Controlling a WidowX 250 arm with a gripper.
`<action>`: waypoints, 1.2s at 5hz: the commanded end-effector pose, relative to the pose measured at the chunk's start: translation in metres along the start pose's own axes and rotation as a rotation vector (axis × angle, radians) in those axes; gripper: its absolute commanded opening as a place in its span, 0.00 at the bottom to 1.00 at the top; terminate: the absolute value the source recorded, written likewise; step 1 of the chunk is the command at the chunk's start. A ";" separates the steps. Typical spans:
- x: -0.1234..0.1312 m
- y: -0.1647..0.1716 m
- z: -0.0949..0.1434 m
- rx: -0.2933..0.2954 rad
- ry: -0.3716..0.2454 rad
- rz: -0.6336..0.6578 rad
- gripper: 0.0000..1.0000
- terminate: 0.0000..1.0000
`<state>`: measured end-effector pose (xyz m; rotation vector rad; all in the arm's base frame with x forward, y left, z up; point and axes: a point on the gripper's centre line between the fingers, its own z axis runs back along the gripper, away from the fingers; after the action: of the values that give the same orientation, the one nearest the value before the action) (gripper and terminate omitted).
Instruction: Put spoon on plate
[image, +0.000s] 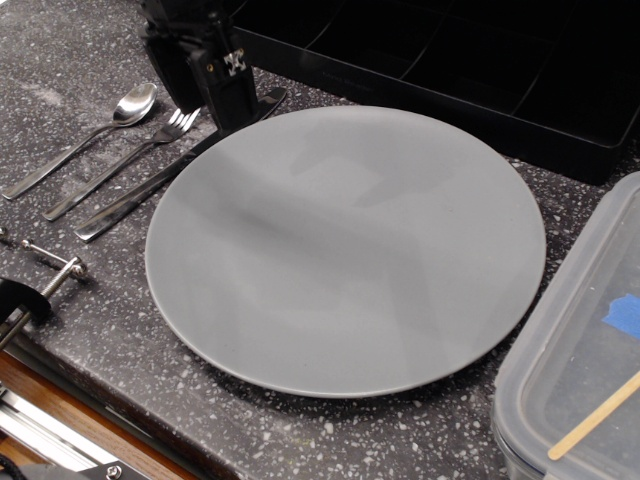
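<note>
While hovering over the silver tined fork (172, 126) with black end effector (205, 75) (opening impossible to judge), risks seizing that or long silver knife (175, 170) instead of slim shiny spoon (85, 140), leftmost on speckled worktop (90, 290), off round grey plate (345, 250).

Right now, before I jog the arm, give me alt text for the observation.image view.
A silver spoon lies on the dark speckled counter, left of a large, bare grey plate, with a fork and knife between them. The black end effector hangs over the fork's tines and the knife, holding nothing visible.
</note>
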<state>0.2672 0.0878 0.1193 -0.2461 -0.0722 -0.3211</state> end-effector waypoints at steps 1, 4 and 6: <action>-0.008 0.055 0.045 0.131 -0.081 0.029 1.00 0.00; -0.042 0.160 0.054 0.324 -0.011 0.103 1.00 0.00; -0.060 0.195 0.018 0.372 0.058 0.097 1.00 0.00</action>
<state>0.2717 0.2835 0.0578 0.0705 -0.0227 -0.2103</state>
